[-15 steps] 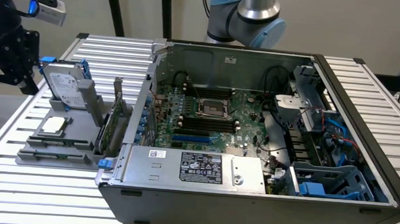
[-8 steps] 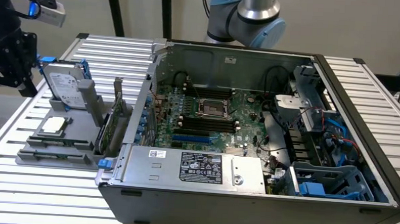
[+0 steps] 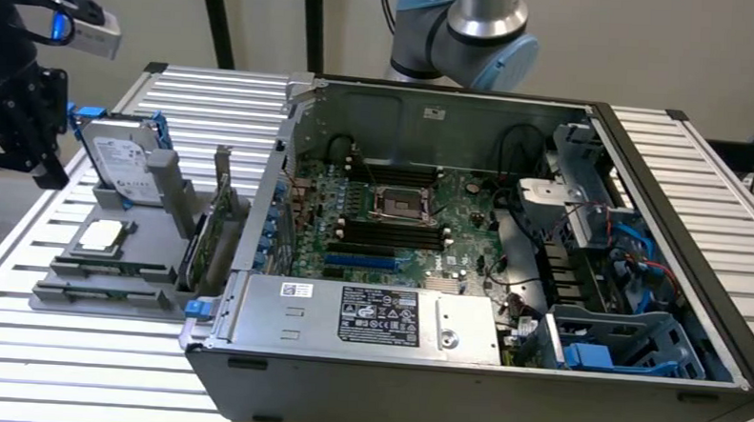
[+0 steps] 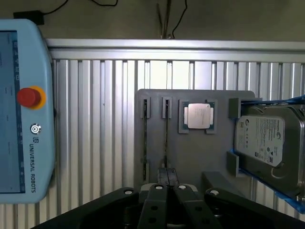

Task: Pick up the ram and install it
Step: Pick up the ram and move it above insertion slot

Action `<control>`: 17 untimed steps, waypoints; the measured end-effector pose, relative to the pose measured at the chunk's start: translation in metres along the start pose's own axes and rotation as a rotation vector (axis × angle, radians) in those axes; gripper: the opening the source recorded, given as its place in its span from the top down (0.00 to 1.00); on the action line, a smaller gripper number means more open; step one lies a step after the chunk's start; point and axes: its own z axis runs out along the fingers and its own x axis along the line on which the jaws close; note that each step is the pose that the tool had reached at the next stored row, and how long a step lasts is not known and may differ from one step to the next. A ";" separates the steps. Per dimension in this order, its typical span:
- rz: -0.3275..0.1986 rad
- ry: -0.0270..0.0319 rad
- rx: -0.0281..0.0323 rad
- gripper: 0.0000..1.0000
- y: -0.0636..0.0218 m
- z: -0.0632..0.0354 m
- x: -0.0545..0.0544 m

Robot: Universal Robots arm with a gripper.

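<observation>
The claw (image 4: 167, 173) is shut tight, its two fingers pressed together, and it hangs over the gray tray (image 4: 200, 157) on the desk (image 4: 95, 124). The ram (image 4: 166, 138) stands on its thin edge in a slot of that tray, beside the square chip (image 4: 198, 116). The claw's tips are well above it.

The words "UNIVERSAL ROBOTS" are printed beside a round logo on the pale blue teach pendant (image 4: 38, 62), while the labels on the hard drive (image 4: 269, 143) and power supply (image 3: 347, 315) cannot be read.
</observation>
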 end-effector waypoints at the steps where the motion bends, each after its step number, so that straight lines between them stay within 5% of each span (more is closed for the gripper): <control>1: 0.001 0.0000 0.0000 0.89 -0.0001 0.0006 0.000; 6: 0.004 -0.0002 0.0000 0.76 -0.0002 0.0053 0.002; 8: 0.005 -0.0003 0.0000 0.64 -0.0003 0.0089 0.002; 17: 0.008 -0.0003 0.0001 0.64 -0.0008 0.0253 0.003</control>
